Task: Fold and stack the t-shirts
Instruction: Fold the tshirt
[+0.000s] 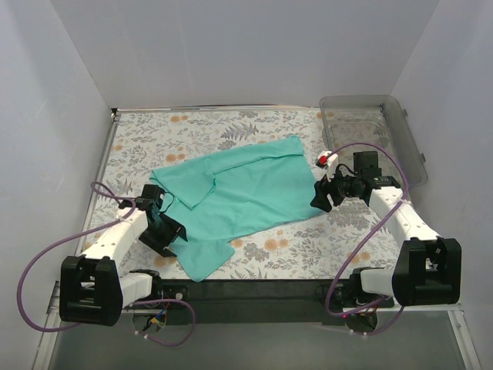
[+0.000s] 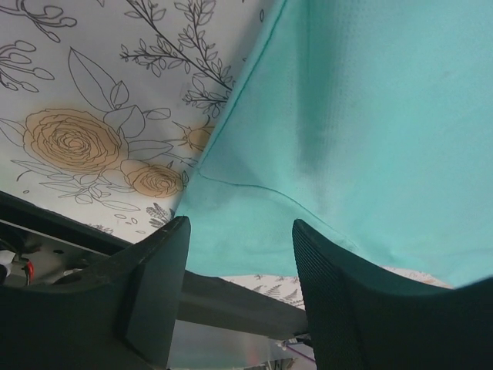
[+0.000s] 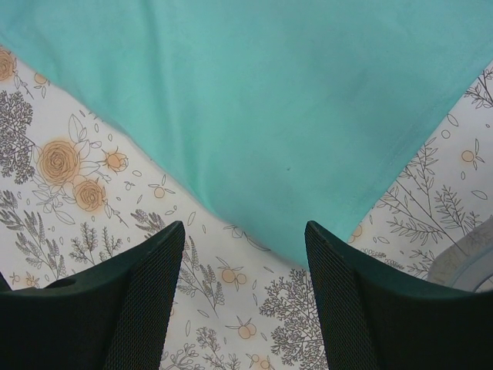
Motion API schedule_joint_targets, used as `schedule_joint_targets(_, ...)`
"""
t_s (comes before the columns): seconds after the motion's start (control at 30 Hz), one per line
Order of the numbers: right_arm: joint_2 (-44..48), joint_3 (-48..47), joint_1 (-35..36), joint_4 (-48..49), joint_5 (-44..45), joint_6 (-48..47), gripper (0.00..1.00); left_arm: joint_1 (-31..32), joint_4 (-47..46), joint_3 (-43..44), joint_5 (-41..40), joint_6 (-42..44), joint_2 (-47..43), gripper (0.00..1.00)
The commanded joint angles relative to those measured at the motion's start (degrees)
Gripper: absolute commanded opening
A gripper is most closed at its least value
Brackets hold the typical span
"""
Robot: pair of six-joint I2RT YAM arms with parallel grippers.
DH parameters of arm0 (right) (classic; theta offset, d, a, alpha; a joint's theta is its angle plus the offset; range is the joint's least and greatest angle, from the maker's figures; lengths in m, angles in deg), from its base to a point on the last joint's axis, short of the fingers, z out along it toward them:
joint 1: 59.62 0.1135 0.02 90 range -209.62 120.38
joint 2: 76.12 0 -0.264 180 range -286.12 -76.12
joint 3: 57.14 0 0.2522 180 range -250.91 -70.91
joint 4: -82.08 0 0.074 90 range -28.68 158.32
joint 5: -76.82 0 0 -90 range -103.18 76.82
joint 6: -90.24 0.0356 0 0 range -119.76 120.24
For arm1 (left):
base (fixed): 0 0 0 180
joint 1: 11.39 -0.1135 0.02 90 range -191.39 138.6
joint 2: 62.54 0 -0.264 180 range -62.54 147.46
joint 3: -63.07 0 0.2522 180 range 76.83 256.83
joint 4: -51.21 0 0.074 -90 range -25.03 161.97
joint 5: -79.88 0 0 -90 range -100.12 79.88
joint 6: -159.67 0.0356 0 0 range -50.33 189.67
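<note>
My left gripper is spread apart, t-shirt hem just ahead. My right gripper is apart too, shirt corner just ahead.

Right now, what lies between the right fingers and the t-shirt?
Only air separates fingers from t-shirt; the right wrist view shows it.

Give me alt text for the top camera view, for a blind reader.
A teal t-shirt lies spread diagonally on a floral-patterned table, the left gripper at its near-left edge and the right gripper at its right corner. A clear plastic bin sits at the far right.
</note>
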Motion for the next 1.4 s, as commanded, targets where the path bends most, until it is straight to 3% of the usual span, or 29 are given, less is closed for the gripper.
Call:
schedule_joint_targets(0.0,-0.15,-1.71,-0.42,1.21,-0.18,0.38,0.6,0.11,-2.56,-1.2,0.5,-1.04,-1.48,0.53)
schedule_joint_targets(0.43,-1.03,-1.97,-0.95,1.12,-0.18,0.56,0.6,0.11,-4.15,-4.28,1.74,-0.51,1.15,0.52)
schedule_joint_targets(0.53,-1.12,-1.97,-1.04,1.12,-0.01,0.47,0.6,0.11,-3.97,-4.11,1.82,-0.07,0.81,0.45)
schedule_joint_targets(0.73,-0.59,-1.8,-1.3,1.12,0.7,0.03,0.6,0.11,-4.23,-3.93,3.14,1.51,-2.01,0.16)
schedule_joint_targets(1.07,-1.38,-2.32,-1.39,-1.16,-2.38,-3.39,0.6,0.11,-7.04,-0.69,3.76,4.15,-5.35,0.08)
schedule_joint_targets(1.37,-4.19,-4.52,-1.39,-2.74,-4.31,-3.31,0.6,0.02,-14.5,5.38,4.9,4.41,1.32,0.08)
